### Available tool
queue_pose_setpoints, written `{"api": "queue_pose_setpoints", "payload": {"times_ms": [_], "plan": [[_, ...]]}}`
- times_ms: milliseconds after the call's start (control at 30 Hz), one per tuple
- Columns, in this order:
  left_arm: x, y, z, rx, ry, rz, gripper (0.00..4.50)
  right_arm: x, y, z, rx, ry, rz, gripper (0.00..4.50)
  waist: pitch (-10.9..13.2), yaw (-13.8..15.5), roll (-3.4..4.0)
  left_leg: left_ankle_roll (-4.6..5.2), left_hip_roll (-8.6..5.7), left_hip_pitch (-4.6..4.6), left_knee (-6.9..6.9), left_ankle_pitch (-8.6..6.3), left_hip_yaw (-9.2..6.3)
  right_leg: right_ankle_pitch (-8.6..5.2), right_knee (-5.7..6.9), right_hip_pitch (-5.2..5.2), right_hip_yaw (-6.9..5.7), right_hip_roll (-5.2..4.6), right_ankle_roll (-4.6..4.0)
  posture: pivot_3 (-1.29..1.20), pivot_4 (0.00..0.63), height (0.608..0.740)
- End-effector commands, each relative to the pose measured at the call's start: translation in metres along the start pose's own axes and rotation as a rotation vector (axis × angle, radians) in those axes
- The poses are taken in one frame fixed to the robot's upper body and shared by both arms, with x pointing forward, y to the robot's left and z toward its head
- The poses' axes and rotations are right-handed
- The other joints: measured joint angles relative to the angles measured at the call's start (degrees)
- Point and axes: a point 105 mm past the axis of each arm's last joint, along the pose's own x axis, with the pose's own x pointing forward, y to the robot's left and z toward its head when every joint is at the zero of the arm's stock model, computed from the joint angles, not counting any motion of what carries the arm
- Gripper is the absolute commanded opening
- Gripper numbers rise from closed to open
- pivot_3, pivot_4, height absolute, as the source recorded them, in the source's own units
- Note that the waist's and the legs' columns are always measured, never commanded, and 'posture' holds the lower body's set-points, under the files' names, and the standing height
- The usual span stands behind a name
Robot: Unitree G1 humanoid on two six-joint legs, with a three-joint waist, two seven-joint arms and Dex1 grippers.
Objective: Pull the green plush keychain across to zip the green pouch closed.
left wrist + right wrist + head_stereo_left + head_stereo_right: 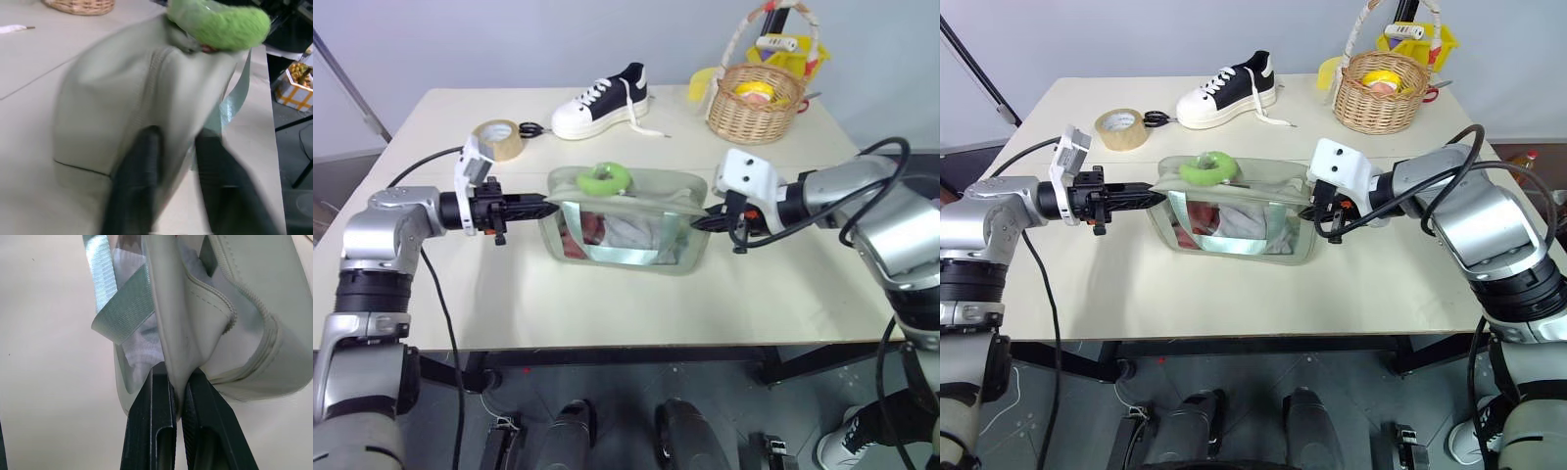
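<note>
Both claws (546, 208) (697, 223) level, clamping pouch (626, 220) ends.

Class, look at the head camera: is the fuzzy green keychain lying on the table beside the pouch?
No, the keychain sits on top of the pouch.

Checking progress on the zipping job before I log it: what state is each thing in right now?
green pouch: upright on the table, zipper open at the right end
green plush keychain: lying on top of the pouch
left gripper: shut on the pouch's left end
right gripper: shut on the pouch's right end
wicker basket: upright, holding items
shoe: upright, laces loose
</note>
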Motion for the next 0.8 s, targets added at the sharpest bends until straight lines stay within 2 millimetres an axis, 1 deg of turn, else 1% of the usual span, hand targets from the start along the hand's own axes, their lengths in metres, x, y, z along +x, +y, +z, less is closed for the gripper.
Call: {"api": "queue_pose_setpoints", "payload": {"times_ms": [33, 100, 133, 200, 267, 367, 400, 433, 500, 600, 700, 800], "plan": [[-0.007, -0.001, 0.016, 0.053, -0.037, 0.008, 0.06, -0.008, -0.001, 0.01, -0.038, -0.023, -0.016, 0.0, 0.0, 0.03, 0.0, 0.0, 0.0, 0.0, 0.0, 0.0, 0.0, 0.0, 0.0, 0.0, 0.0, -0.01, 0.0, 0.0, 0.15, 0.695], [-0.008, -0.002, 0.013, 0.06, -0.015, 0.019, 0.06, -0.009, 0.003, 0.011, -0.048, -0.03, 0.009, 0.0, 0.0, 0.0, 0.0, 0.0, 0.0, 0.0, 0.0, 0.0, 0.0, 0.0, 0.0, 0.0, 0.0, -0.01, 0.0, 0.0, 0.15, 0.695], [-0.008, -0.002, 0.012, 0.068, -0.013, 0.02, 0.02, -0.01, 0.006, 0.012, -0.055, -0.034, 0.025, 0.37, 0.0, -0.01, 0.0, 0.0, 0.0, 0.0, 0.0, 0.0, 0.0, 0.0, 0.0, 0.0, 0.0, -0.01, 0.0, 0.0, 0.15, 0.695], [-0.008, -0.004, 0.011, 0.07, -0.014, 0.017, 0.0, -0.013, 0.01, 0.014, -0.061, -0.041, 0.05, 1.15, 0.0, 0.02, 0.0, 0.0, 0.01, 0.0, -0.02, 0.0, 0.0, 0.0, -0.01, 0.0, 0.0, -0.01, 0.0, 0.0, 0.15, 0.695], [-0.008, -0.005, 0.01, 0.081, -0.011, 0.021, 0.0, -0.02, 0.016, 0.027, -0.062, -0.105, 0.091, 2.09, 0.0, -0.02, 0.0, 0.0, 0.02, 0.0, -0.02, 0.0, 0.0, 0.0, -0.02, 0.0, 0.0, -0.01, 0.01, 0.0, 0.15, 0.695], [-0.007, -0.006, 0.006, 0.083, -0.002, 0.024, 0.0, -0.03, 0.014, 0.045, -0.06, -0.192, 0.106, 3.78, 0.0, 0.05, 0.0, 0.0, 0.02, 0.0, -0.01, 0.0, -0.02, 0.0, -0.01, 0.01, -0.01, -0.01, 0.01, 0.0, 0.15, 0.695], [-0.007, -0.007, 0.005, 0.086, 0.001, 0.023, 0.0, -0.032, 0.011, 0.05, -0.057, -0.213, 0.1, 4.27, 0.0, 0.01, 0.0, 0.0, 0.02, 0.0, -0.01, 0.0, -0.01, 0.0, -0.01, 0.02, -0.01, -0.02, 0.0, 0.0, 0.15, 0.695], [-0.006, -0.008, 0.003, 0.088, 0.005, 0.021, 0.0, -0.033, 0.009, 0.06, -0.066, -0.244, 0.095, 4.46, 0.0, -0.1, 0.0, 0.0, 0.02, 0.0, 0.01, 0.0, -0.01, 0.0, -0.01, 0.02, -0.01, -0.02, 0.0, 0.0, 0.15, 0.695], [-0.005, -0.01, 0.001, 0.091, 0.006, 0.019, 0.0, -0.03, 0.006, 0.08, -0.109, -0.31, 0.084, 4.46, 0.0, -0.16, 0.0, 0.0, 0.03, 0.04, -0.02, 0.0, 0.01, 0.0, 0.0, 0.02, 0.02, -0.02, 0.0, 0.0, 0.15, 0.695], [-0.003, -0.01, 0.002, 0.102, 0.006, 0.025, 0.0, -0.017, -0.001, 0.098, -0.15, -0.348, 0.059, 4.46, 0.0, 0.0, 0.0, 0.0, 0.04, 0.06, -0.02, 0.0, -0.03, 0.0, 0.0, 0.03, -0.01, 0.01, 0.0, 0.0, 0.15, 0.695], [-0.002, -0.012, 0.003, 0.103, 0.002, 0.02, 0.0, -0.001, -0.006, 0.11, -0.169, -0.359, 0.034, 4.46, 0.0, 0.04, 0.0, 0.0, 0.01, 0.05, 0.0, 0.0, -0.02, 0.0, 0.0, 0.04, 0.0, -0.02, 0.0, 0.0, 0.15, 0.695], [-0.002, -0.013, 0.001, 0.102, 0.004, 0.018, 0.0, 0.015, -0.003, 0.117, -0.203, -0.359, 0.041, 4.46, 0.0, 0.03, 0.0, -0.01, 0.0, 0.02, 0.01, 0.0, -0.02, 0.0, -0.01, 0.02, 0.0, -0.05, 0.0, 0.0, 0.15, 0.695]]}}
